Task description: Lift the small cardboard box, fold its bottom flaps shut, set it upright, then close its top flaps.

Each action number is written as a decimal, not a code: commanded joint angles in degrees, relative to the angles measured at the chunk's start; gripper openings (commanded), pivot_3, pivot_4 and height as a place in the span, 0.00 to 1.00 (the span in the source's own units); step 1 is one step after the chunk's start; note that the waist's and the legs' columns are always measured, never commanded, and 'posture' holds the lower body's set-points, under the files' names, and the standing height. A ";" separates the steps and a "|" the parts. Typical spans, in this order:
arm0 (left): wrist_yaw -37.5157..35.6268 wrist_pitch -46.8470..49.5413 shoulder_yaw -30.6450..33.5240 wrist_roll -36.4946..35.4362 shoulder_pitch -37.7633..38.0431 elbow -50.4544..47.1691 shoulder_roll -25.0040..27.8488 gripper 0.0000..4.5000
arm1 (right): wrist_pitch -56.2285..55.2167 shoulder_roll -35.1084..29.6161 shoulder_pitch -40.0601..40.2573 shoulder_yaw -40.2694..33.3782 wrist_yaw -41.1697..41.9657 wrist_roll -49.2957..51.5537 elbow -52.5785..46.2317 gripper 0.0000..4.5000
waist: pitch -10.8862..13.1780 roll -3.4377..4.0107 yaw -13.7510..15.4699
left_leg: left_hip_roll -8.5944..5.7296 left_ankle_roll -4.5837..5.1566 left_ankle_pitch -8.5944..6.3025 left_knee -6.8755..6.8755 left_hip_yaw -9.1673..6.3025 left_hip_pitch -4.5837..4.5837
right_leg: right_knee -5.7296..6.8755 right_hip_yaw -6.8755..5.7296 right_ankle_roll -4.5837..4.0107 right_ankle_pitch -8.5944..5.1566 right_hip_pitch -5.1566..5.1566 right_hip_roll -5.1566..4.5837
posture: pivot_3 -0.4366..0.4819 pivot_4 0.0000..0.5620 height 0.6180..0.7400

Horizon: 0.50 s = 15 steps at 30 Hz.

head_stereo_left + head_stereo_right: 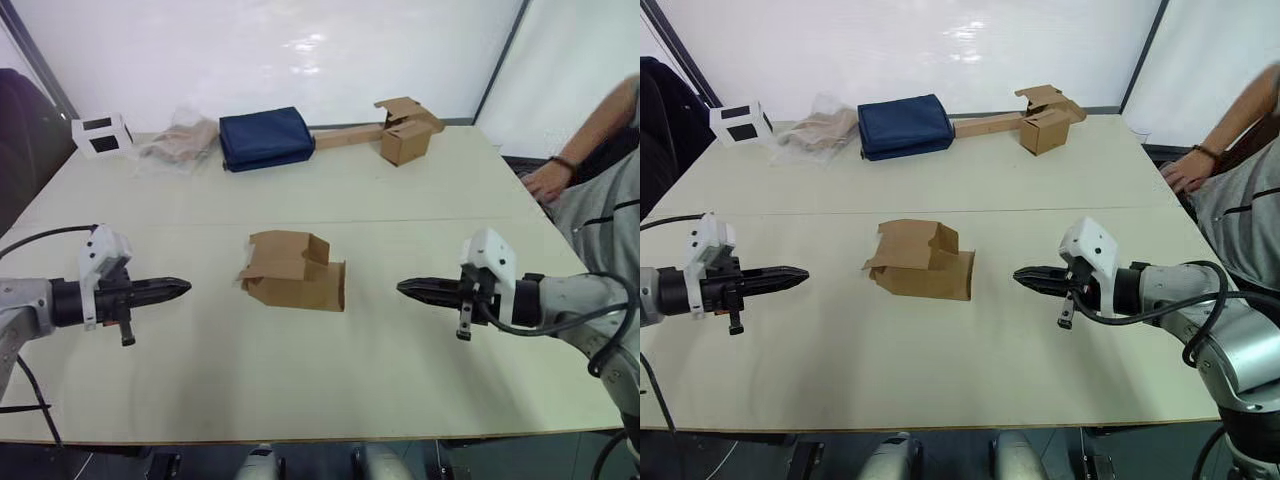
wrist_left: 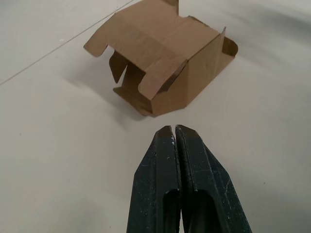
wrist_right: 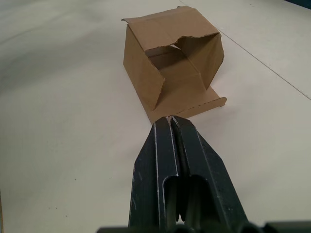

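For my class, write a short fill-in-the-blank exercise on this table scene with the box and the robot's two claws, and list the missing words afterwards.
1. The box lies on its ____ on the table, both ends open.
2. Both the left claw and the right claw are ____.
3. The box lies ____ the two claws, touched by neither.
4. The folded cloth at the far edge is dark ____.

Missing words: side; shut; between; blue

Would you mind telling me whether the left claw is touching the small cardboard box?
Apart. In the left eye view, bare table separates the left claw from the small cardboard box; the left wrist view shows the same gap.
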 commanded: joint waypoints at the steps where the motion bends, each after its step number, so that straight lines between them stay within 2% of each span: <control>1: -0.44 0.52 2.15 -0.69 0.25 -1.02 1.19 0.01 | -0.71 0.22 -1.70 0.33 -0.59 0.81 -0.73 0.00 | 0.00 0.00 -0.11 | 0.00 0.00 0.00 0.00 0.00 0.00 | 0.00 0.00 0.00 0.00 0.00 0.00 | 0.48 0.27 1.00; 15: -1.37 1.10 1.30 -0.55 -0.81 -0.96 2.00 0.01 | -1.58 0.36 -3.73 1.43 -0.97 1.43 0.82 0.00 | 0.01 0.01 -0.06 | 0.02 0.00 0.00 -0.01 0.01 0.00 | 0.00 0.02 0.00 0.00 -0.03 0.01 | 0.48 0.27 1.00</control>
